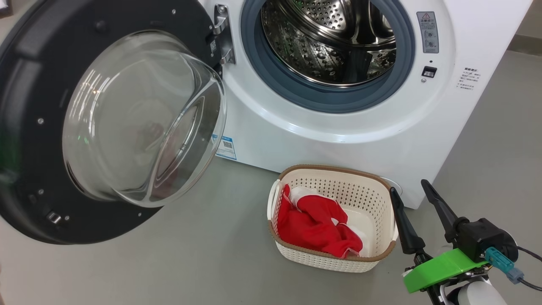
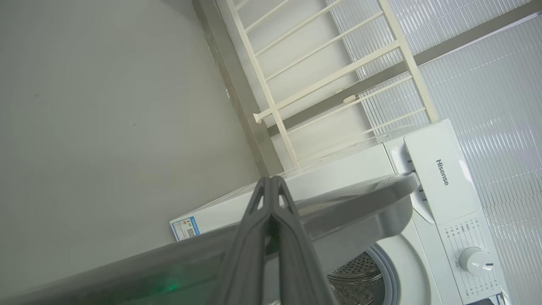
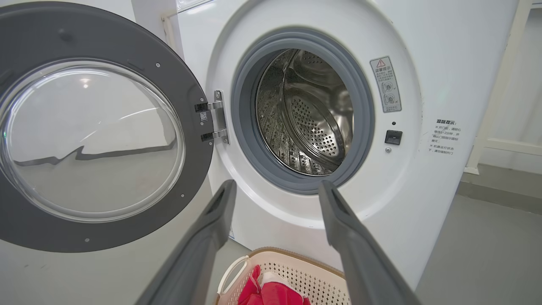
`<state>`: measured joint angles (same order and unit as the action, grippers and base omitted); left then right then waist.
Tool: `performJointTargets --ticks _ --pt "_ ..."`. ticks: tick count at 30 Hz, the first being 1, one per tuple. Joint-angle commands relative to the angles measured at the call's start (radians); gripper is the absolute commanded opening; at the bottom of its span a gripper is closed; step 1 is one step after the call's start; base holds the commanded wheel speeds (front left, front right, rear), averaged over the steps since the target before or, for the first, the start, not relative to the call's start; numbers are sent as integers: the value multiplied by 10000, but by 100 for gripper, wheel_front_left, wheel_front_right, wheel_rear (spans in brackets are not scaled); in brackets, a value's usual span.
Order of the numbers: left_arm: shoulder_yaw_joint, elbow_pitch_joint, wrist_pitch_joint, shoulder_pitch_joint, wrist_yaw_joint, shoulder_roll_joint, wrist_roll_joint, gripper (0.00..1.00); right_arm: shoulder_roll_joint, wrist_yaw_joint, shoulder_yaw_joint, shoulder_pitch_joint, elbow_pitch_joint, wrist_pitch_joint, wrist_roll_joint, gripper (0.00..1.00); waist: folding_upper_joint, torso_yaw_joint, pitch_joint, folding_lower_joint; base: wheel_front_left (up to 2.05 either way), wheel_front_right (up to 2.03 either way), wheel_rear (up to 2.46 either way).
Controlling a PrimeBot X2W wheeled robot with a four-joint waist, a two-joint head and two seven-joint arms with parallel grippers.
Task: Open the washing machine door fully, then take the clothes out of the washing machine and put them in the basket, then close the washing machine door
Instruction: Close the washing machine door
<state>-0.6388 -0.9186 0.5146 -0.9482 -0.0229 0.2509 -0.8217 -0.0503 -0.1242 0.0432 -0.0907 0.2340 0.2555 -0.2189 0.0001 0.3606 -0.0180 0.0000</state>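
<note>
The washing machine door stands swung wide to the left, its glass bowl bulging toward me. The washing machine shows a bare steel drum inside its grey gasket. Red clothes with white parts lie in the basket on the floor before the machine. My right gripper hangs open just right of the basket, nothing between its fingers; its wrist view looks over the basket and clothes toward the drum. My left gripper is shut and empty, its fingers crossing the door's edge; whether they touch it I cannot tell.
Grey floor spreads around the basket and under the door. A white rail rack stands behind the machine by a ribbed wall. The machine's top panel and dial appear in the left wrist view.
</note>
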Motion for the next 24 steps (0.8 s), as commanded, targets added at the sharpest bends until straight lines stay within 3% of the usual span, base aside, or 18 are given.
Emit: performJointTargets --ticks 1,15,24 --pt "-39 380 199 278 -159 310 -106 0 -14 -65 171 -264 -236 63 33 100 -1 24 -21 0 0 0 0" --pt "-193 1727 1262 1267 -516 -399 -862 0 -4 -65 67 -258 -233 63 14 100 -1 96 -133 0 0 0 0" --pt "-242 2688 1776 1820 -506 -1052 -1269 0 -1 -65 81 -273 -179 63 -53 100 -1 140 -123 0 0 0 0"
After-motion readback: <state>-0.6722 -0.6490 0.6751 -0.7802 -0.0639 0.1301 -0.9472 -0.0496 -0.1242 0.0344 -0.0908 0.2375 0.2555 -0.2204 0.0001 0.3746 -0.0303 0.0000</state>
